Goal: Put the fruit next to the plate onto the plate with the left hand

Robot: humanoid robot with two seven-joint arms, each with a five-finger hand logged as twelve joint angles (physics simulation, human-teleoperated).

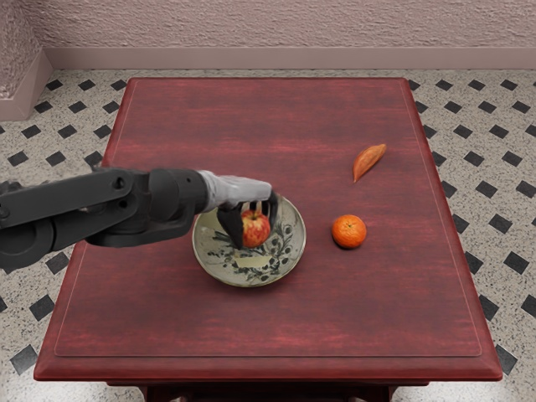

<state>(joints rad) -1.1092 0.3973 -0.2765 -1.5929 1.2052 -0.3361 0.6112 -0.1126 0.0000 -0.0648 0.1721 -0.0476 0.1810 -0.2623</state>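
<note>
A red apple (256, 229) is over the middle of the patterned plate (285, 251), which sits left of the table's centre. My left hand (249, 219) reaches in from the left and its dark fingers curl around the apple from above and behind. Whether the apple rests on the plate or hangs just above it I cannot tell. The right arm does not show.
An orange (349, 231) lies on the red wooden table (276, 126) to the right of the plate. Farther back on the right lies a slim orange sweet potato (368, 161). The table stands on a checkered floor.
</note>
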